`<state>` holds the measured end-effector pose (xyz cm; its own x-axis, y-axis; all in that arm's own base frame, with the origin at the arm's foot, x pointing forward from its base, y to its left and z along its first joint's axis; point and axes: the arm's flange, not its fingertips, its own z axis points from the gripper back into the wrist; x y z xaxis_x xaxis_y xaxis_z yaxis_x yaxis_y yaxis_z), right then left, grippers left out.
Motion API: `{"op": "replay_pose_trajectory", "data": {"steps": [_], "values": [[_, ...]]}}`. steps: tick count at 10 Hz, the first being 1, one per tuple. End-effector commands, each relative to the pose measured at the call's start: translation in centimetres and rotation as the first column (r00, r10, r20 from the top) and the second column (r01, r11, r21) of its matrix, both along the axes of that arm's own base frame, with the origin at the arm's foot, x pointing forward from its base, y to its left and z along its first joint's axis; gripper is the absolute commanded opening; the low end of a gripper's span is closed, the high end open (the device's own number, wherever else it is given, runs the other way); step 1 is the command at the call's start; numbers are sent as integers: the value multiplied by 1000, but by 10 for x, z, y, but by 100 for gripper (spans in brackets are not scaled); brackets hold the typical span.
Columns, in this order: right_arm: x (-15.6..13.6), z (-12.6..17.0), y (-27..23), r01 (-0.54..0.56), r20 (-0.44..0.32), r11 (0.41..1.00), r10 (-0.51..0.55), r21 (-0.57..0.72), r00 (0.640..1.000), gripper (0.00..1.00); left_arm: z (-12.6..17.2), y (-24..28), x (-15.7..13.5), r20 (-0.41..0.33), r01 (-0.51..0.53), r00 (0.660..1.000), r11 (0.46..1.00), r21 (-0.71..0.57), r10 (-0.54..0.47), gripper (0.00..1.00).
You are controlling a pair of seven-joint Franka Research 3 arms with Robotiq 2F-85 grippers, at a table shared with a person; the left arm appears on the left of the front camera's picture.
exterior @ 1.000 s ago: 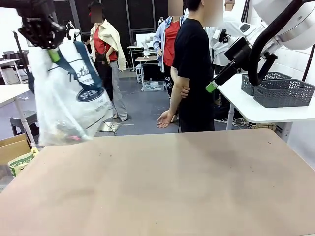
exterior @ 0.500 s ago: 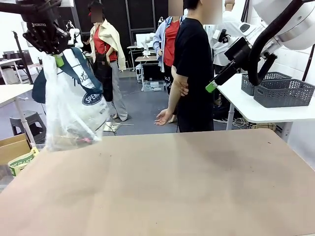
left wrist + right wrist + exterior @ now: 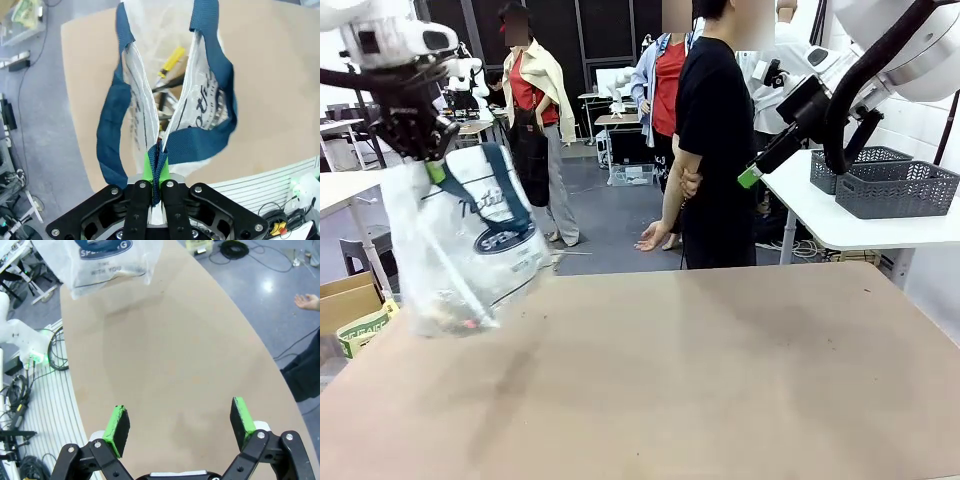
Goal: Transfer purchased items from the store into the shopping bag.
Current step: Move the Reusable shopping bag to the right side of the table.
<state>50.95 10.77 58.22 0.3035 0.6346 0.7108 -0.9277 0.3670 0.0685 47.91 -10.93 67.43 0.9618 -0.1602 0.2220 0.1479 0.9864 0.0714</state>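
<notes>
The shopping bag (image 3: pixel 470 235), translucent white with navy straps and an oval logo, hangs over the table's far left corner. My left gripper (image 3: pixel 415 130) is shut on its navy strap (image 3: pixel 159 167), as the left wrist view shows from above (image 3: pixel 158 172). Purchased items (image 3: pixel 450 312) lie in a blurred heap at the bag's bottom; a yellow one (image 3: pixel 172 60) shows through the bag's open mouth. My right gripper (image 3: pixel 752 176) is raised at the far right, away from the bag. In its wrist view it stands open (image 3: pixel 180 420) above bare tabletop, with the bag (image 3: pixel 100 260) far ahead.
A person in black (image 3: pixel 710 150) stands at the far side, one hand (image 3: pixel 653 238) open and low. Two dark grey mesh baskets (image 3: pixel 895 185) sit on a white side table at right. A cardboard box (image 3: pixel 345 300) is beside the table's left edge.
My left gripper has come down with the bag, which hangs lower. The right arm has not moved.
</notes>
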Motion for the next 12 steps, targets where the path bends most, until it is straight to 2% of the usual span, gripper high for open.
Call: {"op": "replay_pose_trajectory", "data": {"steps": [1, 4, 5, 7, 10, 12], "values": [[0, -2, 1, -8, 0, 1000, 8, -2, 1000, 100, 2, 32, -12, 80, -50, 995, 998, -39, 53, 0], [0, -2, 1, -8, 0, 1000, 8, -2, 1000, 100, -8, 91, -9, 139, -82, 987, 997, 10, 80, 0], [0, -2, 1, -8, 0, 1000, 8, -2, 1000, 100, -11, 107, -10, 154, -66, 986, 997, 35, 60, 0], [0, -2, 1, -8, 0, 1000, 8, -2, 1000, 100, -21, 141, -12, 160, -74, 985, 996, 52, 65, 0], [0, -2, 1, -8, 0, 1000, 8, -2, 1000, 100, -38, 158, -22, 108, -23, 994, 989, 144, 8, 0], [0, -2, 1, -8, 0, 1000, 8, -2, 1000, 100, -60, 167, -28, 76, -3, 997, 987, 159, -9, 0]]}}
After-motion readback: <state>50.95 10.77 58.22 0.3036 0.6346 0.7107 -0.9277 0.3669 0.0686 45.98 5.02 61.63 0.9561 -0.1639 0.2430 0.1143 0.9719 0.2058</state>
